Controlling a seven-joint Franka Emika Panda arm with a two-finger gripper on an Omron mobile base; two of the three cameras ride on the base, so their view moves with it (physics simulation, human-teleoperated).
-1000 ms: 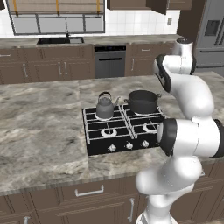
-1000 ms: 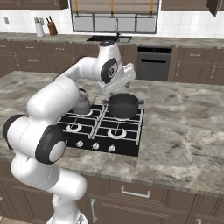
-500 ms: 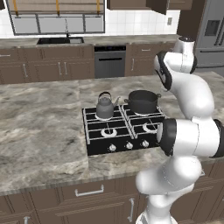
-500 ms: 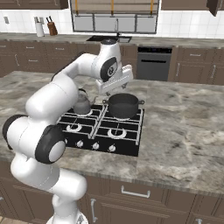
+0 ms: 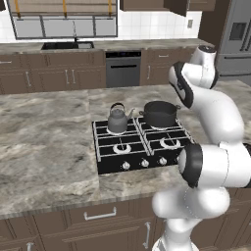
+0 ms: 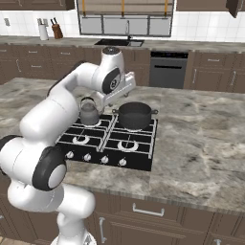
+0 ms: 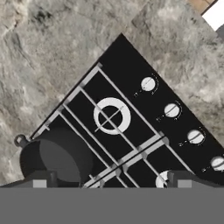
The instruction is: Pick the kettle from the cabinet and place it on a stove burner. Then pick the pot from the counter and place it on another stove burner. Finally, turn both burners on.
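Marbled counter (image 5: 44, 142); pot (image 7: 54, 159) cut off, pincer (image 7: 109, 180) spread, empty

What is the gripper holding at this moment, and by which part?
Nothing. The gripper is open above the cooktop, its fingertips apart; the pot and kettle sit on the back burners.

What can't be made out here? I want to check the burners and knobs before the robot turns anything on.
- Knobs: too small in both base views to read their settings.
- Rear burners: covered by the kettle and the pot.
- Kettle: partly behind the arm in the right base view.
- Pot: cut off by the bottom of the hand view.
- Gripper: just the tips of its fingers show.
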